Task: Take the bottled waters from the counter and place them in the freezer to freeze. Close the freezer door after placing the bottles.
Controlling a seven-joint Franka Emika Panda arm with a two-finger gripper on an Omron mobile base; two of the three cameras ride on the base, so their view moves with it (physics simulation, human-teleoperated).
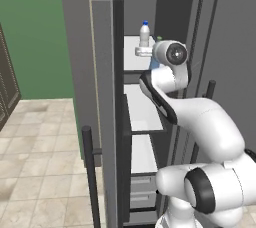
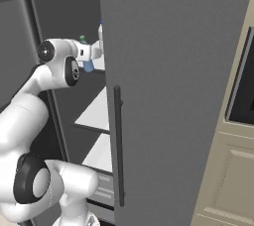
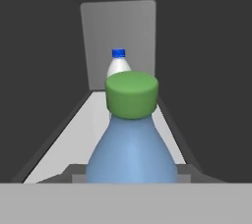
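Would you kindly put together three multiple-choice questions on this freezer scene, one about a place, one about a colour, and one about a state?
1. Where does the blue-capped bottle stand?
A. On the top freezer shelf
B. On the floor
C. In a bottom drawer

2. What colour is the cap of the blue-tinted bottle?
A. Red
B. Green
C. Black

3. How is the freezer door?
A. Shut
B. Open
C. Taken off

Answers:
1. A, since the left base view shows it upright at the back of the top white shelf.
2. B, since the hand view shows a green cap right in front of the camera.
3. B, since both base views show the shelves and the arm reaching inside, jaws closed on the blue-tinted bottle.
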